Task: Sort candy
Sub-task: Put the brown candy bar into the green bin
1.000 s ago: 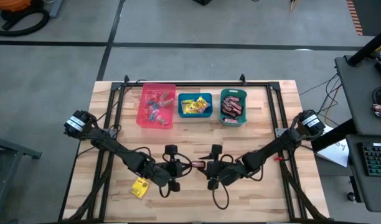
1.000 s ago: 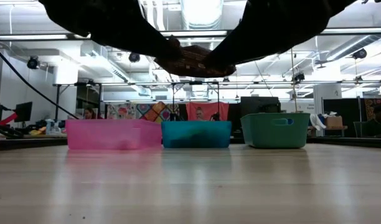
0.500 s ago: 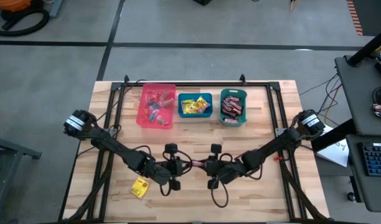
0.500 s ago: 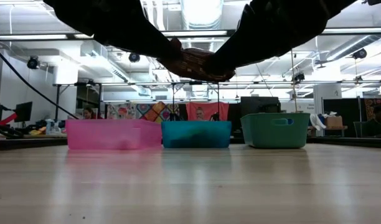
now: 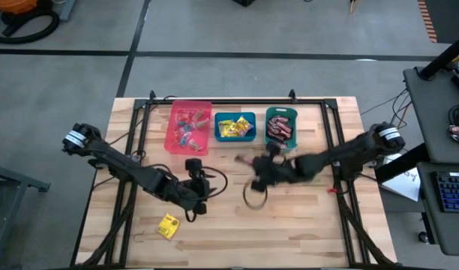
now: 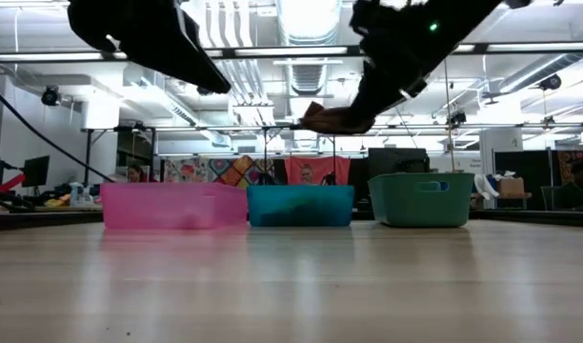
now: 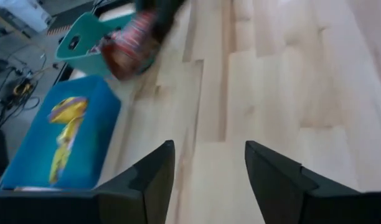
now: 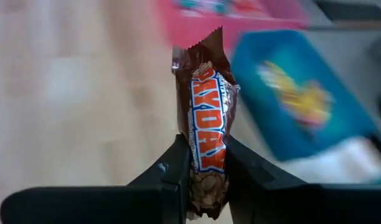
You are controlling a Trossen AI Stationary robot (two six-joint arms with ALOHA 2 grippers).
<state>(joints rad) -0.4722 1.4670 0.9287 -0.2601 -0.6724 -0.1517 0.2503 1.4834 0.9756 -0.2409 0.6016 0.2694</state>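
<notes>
Your right gripper is clamped on a brown candy bar, held above the worktop at centre frame in the high view, just below the teal bin. Your left gripper has its fingers spread, nothing between them, at lower centre-left. A yellow packet lies on the worktop at lower left. Pink bin and blue bin hold candy.

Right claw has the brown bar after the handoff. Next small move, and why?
Probably carry it on over the teal plastic bin and release there. The right claw is shut on the dark brown-red wrapped candy bar, that bin already holds similar bars, and in the high view the claw hangs just short of it. The left claw is open, empty.
</notes>
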